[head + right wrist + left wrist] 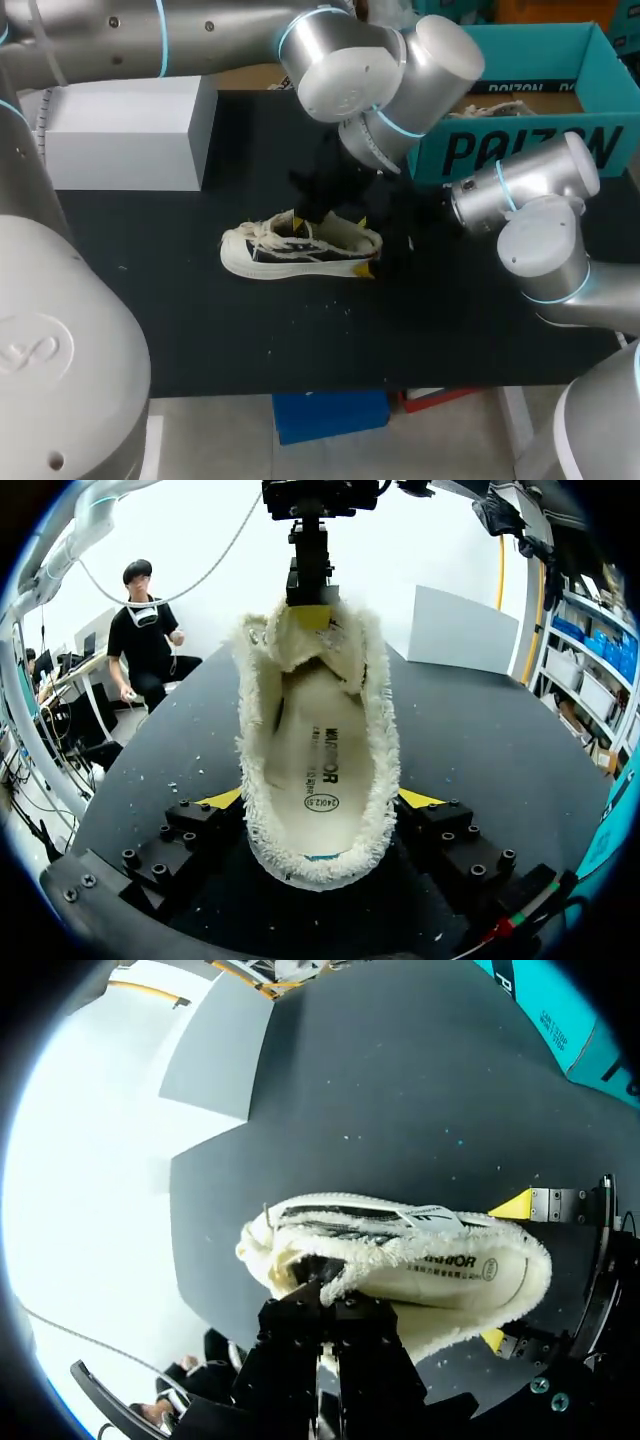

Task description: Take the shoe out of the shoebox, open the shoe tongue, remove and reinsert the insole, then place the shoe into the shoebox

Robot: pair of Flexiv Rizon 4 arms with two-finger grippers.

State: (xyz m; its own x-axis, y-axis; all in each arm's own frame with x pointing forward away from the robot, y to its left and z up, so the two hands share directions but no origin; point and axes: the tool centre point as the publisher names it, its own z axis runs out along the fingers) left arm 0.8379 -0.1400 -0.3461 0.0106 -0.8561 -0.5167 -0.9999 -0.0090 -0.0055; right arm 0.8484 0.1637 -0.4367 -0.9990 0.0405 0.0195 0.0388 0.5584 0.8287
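Note:
A cream shoe with black side panels and a fleecy lining lies on the black table, toe to the left. My left gripper comes down from above and is shut on the shoe tongue. My right gripper is at the heel, one yellow fingertip against each side of the shoe, so it is shut on it. The insole shows inside the shoe. The teal shoebox stands open at the back right.
A white box stands at the back left of the table. The left arm's wrist hangs over the table's middle, in front of the shoebox. Bare black table lies in front of the shoe.

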